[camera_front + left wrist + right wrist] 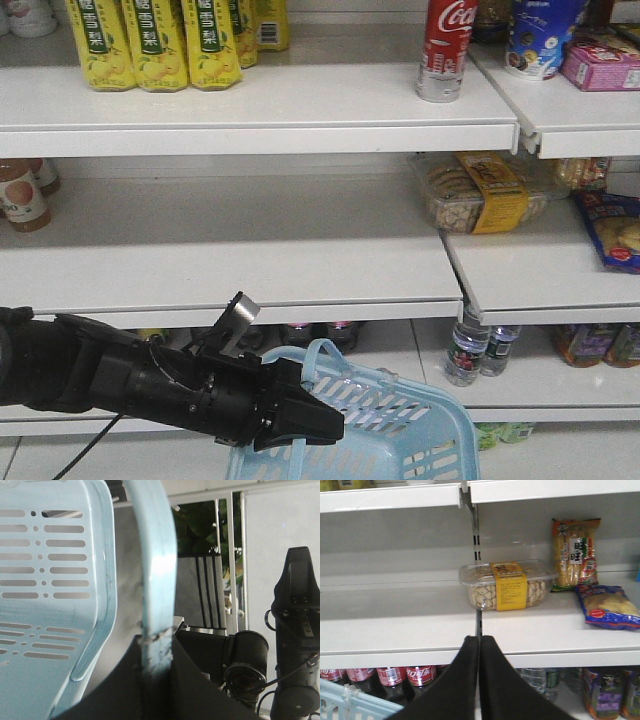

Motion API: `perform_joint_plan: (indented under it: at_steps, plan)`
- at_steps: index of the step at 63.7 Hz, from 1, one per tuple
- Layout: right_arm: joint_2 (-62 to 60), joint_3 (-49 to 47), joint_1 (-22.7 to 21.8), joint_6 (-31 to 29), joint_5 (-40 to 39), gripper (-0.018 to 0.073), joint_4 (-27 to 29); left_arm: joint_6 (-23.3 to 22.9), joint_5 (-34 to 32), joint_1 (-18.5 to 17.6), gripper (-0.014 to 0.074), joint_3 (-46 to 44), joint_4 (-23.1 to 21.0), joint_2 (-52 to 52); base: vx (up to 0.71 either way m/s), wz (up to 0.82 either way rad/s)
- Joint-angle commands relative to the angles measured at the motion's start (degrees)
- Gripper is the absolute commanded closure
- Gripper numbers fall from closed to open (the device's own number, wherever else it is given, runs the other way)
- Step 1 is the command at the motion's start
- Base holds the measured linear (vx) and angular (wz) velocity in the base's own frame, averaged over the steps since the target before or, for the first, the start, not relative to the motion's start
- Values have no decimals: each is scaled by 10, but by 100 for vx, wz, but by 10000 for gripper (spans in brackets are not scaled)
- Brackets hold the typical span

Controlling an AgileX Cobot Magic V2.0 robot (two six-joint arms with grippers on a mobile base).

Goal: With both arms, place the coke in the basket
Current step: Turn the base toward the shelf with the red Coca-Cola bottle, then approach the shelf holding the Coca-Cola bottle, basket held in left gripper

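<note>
Red Coca-Cola can with white script and silver base (445,50): upright on the top white metal shelf (250,105), right of a row of yellow drink bottles (160,45). Neither arm is near it.

Light blue slotted plastic shopping basket (400,440): low in the front view, tilted, held up by one thin loop handle (156,570). Nothing shows inside the part I can see.

Left end effector (305,425): black, clamped on that handle. My left wrist view shows the blue strap pinched between the dark jaws, scuffed where they bite.

Right end effector (479,642): black, fingers pressed together on nothing. It faces the middle shelf, level with a clear plastic snack tub with a yellow label (507,585). The can sits one shelf above, out of the right wrist view.

Progress, my judgement: the basket is in hand on one arm; the pick of the can, the transfer and the drop are all left to do. I reckon the right arm must rise, part its fingers and take the can while the left brings the basket under.

Not legible: the basket floor and near rim, cut off at the frame bottom; the can top, cut off at the upper edge; the right arm, absent from the front view; the dark red-labelled cola bottles (395,677) on the shelf below the snack tub, partly behind the basket corner.
</note>
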Motion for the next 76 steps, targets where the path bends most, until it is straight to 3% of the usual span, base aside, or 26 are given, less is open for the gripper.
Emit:
perform_joint_plan:
  at_steps: [1,76]
  plan:
    - [-10,6,-4,-7,-44,568,-4,2,48,-1,603,-12,-57,-26,8,31]
    - [-10,6,-4,-7,-44,568,-4,2,48,-1,603,-12,-57,-26,6,5]
